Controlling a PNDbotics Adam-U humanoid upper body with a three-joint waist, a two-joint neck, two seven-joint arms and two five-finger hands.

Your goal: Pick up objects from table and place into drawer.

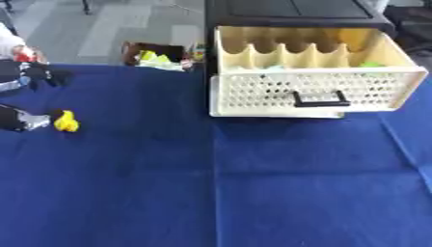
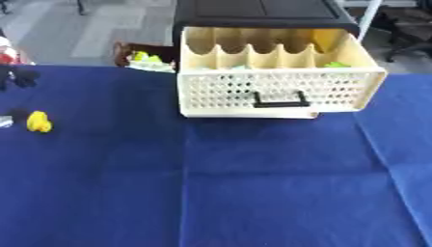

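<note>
Small yellow rounded object (image 1: 67, 121) — on blue tablecloth (image 1: 253, 183), far left, near left hand (image 1: 21, 119); contact and grip cannot be told. Cream perforated plastic drawer (image 1: 317, 89) — pulled open, well apart. Brown box (image 1: 156, 55) behind the table.

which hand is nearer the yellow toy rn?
Left. The left hand comes in from the table's left edge, right beside the yellow toy; contact can't be told. The right hand shows in neither view.
</note>
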